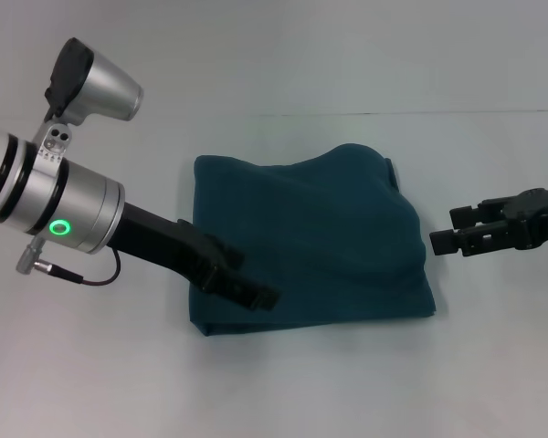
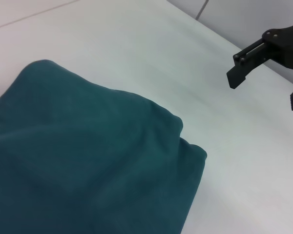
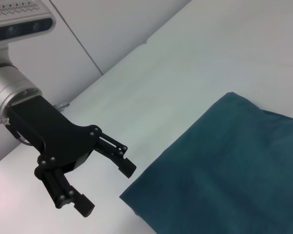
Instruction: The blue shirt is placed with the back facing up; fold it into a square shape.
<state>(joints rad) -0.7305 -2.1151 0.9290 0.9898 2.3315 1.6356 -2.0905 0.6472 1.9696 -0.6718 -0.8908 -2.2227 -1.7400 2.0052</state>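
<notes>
White tabletop (image 1: 283,392) runs bare under everything. From the head view, the blue shirt (image 1: 310,246) lies already folded into a rough square between both grippers; the left gripper (image 1: 247,287) hangs at its near left edge, fingers spread, holding nothing. The right gripper (image 1: 452,233) waits just off the right edge, also spread.

Left wrist view: shirt (image 2: 83,170) close below, right gripper (image 2: 263,73) well apart.

Right wrist view: left gripper (image 3: 107,183) open beside the shirt's (image 3: 234,170) corner.

Folding looks nearly finished; next seems a tidying or pulling back.
</notes>
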